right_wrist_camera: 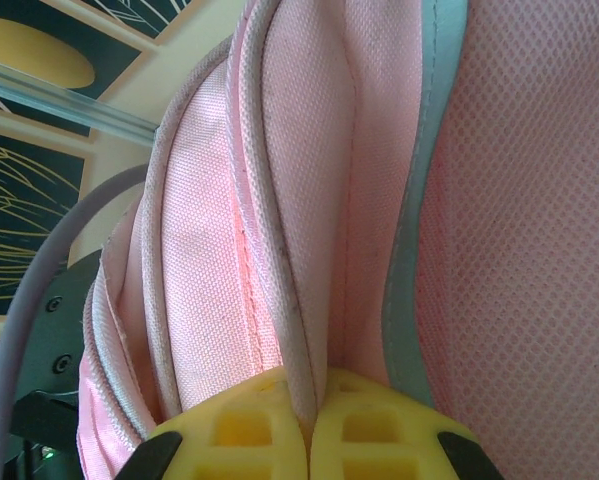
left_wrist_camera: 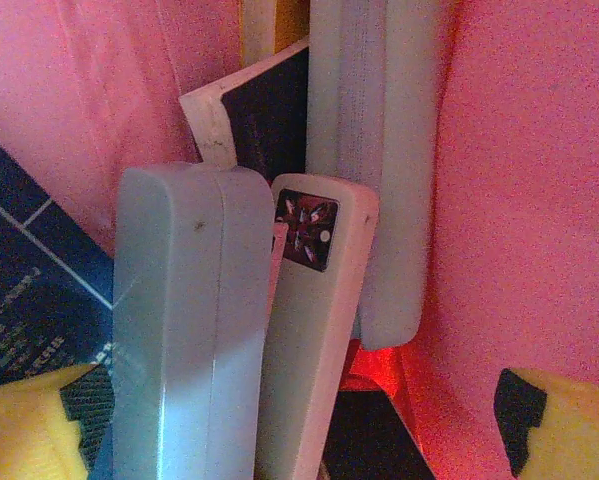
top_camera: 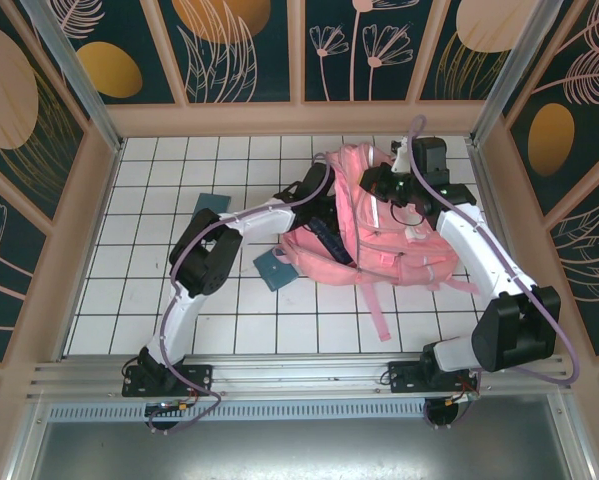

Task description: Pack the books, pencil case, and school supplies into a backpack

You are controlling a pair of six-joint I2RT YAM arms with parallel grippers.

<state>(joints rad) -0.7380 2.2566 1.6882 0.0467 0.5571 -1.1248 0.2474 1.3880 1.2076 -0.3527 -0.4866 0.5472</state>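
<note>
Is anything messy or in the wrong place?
Yes. One dark teal square lies crooked to the tile lines beside the pink backpack. A second teal square sits farther left on the table. Both are outside the backpack, not yet packed.

Pink backpack (top_camera: 389, 250) lying flat, mint pencil case (left_wrist_camera: 379, 150) inside, teal square (top_camera: 274, 268) beside it
</note>
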